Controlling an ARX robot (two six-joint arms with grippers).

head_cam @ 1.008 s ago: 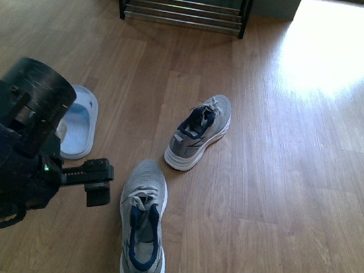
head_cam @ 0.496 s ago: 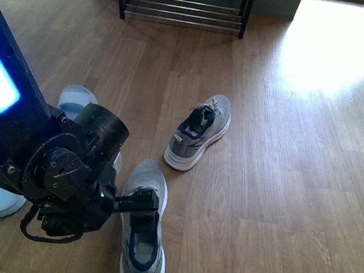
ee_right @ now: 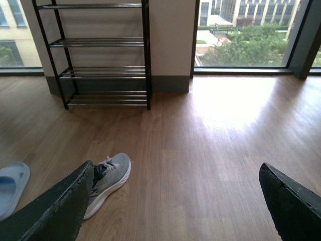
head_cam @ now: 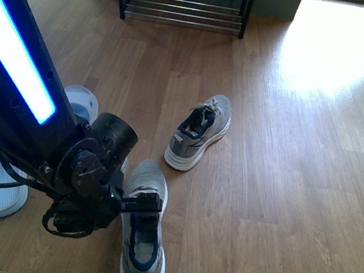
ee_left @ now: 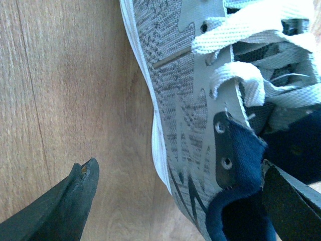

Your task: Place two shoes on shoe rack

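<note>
Wooden floor point(head_cam: 283, 191) runs to the far wall, where the shoe rack point(head_cam: 183, 4) stands at its far edge, no shoe seen on it. The left gripper point(ee_left: 175, 175) has been swung down from above one sandal to the near grey sneaker point(head_cam: 141, 233). Its jaws are spread, one finger outside the sneaker's side and the other over the collar, and nothing is clamped yet. A grasp seems imminent. The right gripper point(ee_right: 175, 170) is held wide, with nothing in it. The second sneaker point(head_cam: 199, 132) lies mid-floor, and two pale sandals point(head_cam: 0, 179) lie toward the left edge. No brand or writing can be read.
</note>
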